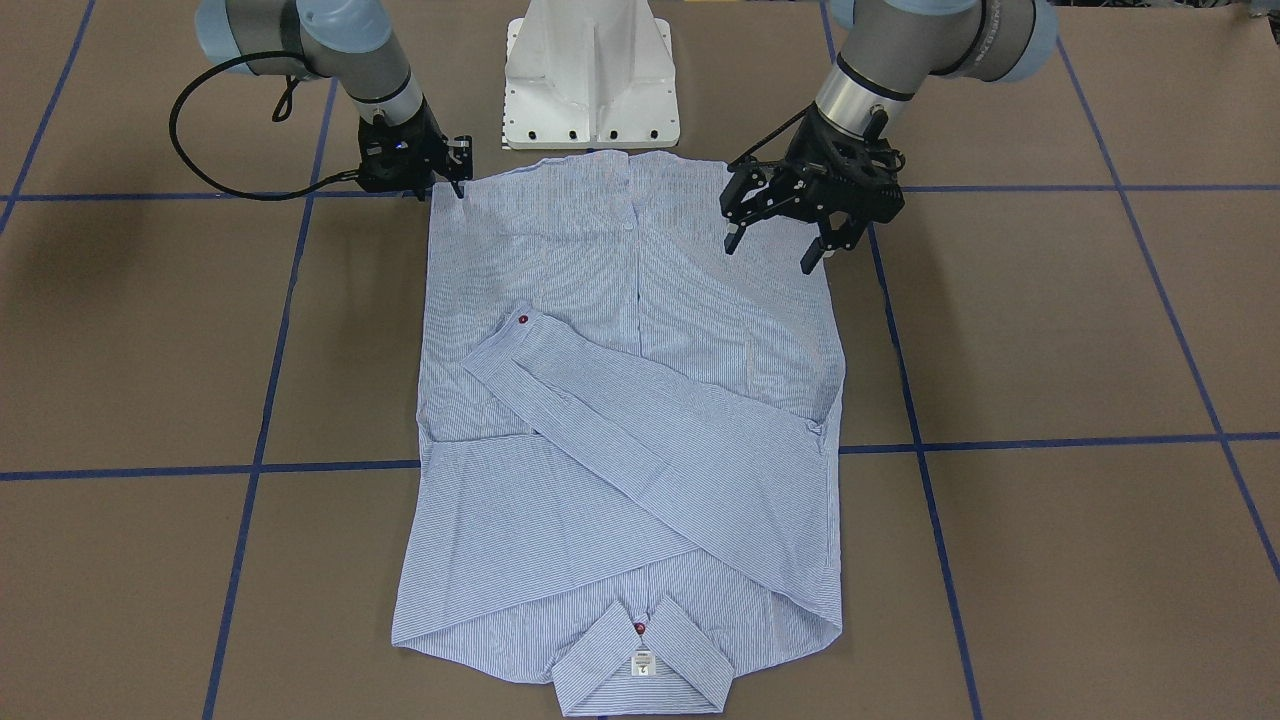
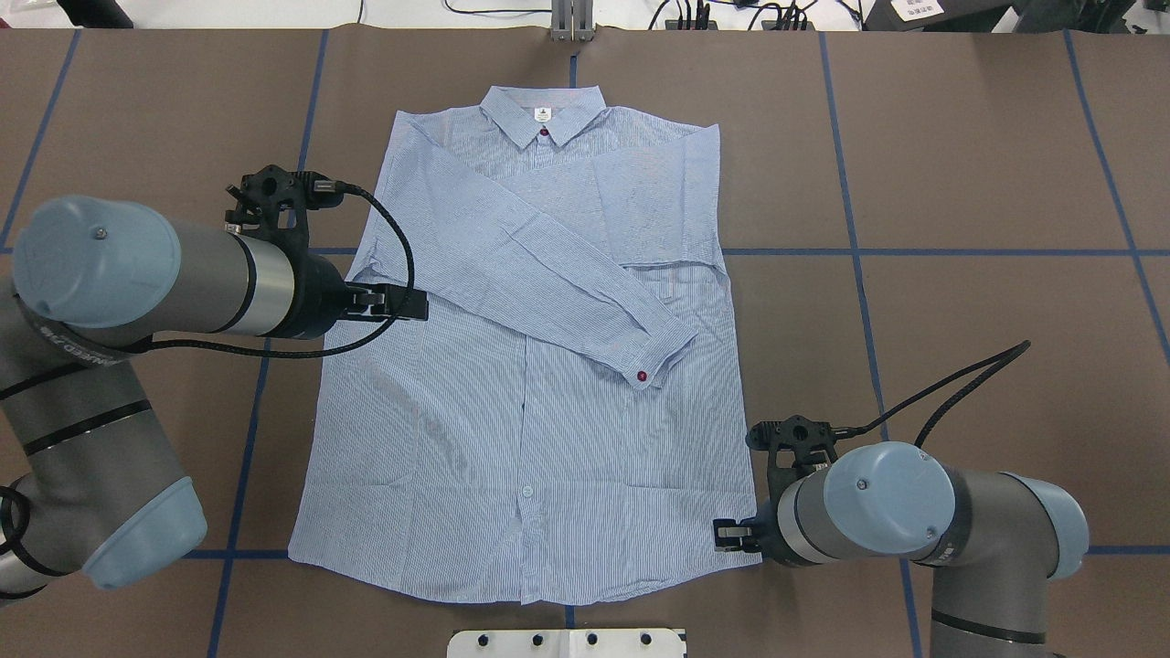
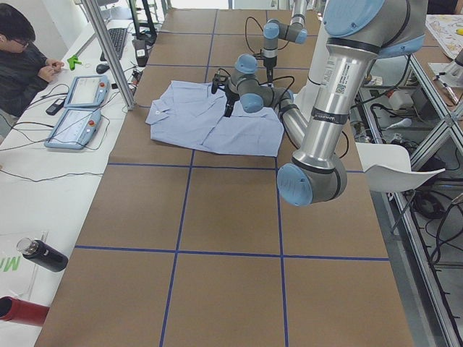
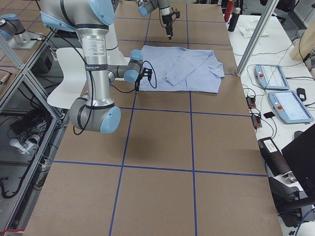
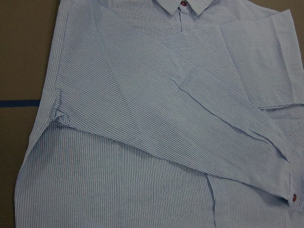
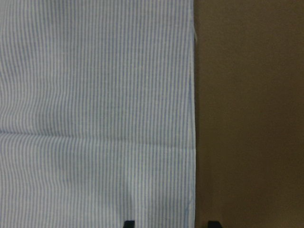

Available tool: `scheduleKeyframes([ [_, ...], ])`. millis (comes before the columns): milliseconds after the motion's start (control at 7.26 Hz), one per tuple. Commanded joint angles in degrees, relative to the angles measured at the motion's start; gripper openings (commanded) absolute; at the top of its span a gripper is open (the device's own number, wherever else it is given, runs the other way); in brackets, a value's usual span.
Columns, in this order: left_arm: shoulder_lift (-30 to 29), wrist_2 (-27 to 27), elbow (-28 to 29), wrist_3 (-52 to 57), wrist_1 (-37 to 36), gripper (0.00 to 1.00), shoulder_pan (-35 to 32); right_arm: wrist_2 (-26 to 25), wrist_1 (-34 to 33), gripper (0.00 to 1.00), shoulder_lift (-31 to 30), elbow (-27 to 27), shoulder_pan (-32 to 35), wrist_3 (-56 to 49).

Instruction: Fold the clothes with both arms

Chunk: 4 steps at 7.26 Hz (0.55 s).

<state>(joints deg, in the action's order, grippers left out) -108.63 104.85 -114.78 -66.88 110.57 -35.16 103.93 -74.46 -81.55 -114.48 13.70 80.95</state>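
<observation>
Shirt (image 2: 512, 439) lies flat on table (image 2: 960, 183), both sleeves (image 2: 548, 274) folded across its chest; left gripper (image 1: 775, 250), fingers spread, hovers over shirt's side; right gripper (image 2: 722, 535), fingers spread, straddles shirt's hem corner.

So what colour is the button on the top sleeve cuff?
The cuff button is dark red; the front-facing view shows it best.

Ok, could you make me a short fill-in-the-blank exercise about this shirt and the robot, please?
The small white label sits inside the striped shirt's ___.
The button on the top sleeve's cuff is ___.
The left gripper hovers with jaws ___.
The tape lines on the table are ___.
Missing words: collar; red; open; blue.
</observation>
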Motion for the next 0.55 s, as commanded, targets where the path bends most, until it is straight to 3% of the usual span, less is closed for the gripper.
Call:
scheduleKeyframes([
  [0,-0.01,0.0,0.0,0.0,0.0,1.0,0.0,0.05,-0.07,0.6,-0.1,-0.12,-0.07,0.0],
  [413,-0.18,0.09,0.0,-1.14,0.0,1.0,0.09,0.05,-0.07,0.56,-0.1,-0.04,-0.07,0.0],
])
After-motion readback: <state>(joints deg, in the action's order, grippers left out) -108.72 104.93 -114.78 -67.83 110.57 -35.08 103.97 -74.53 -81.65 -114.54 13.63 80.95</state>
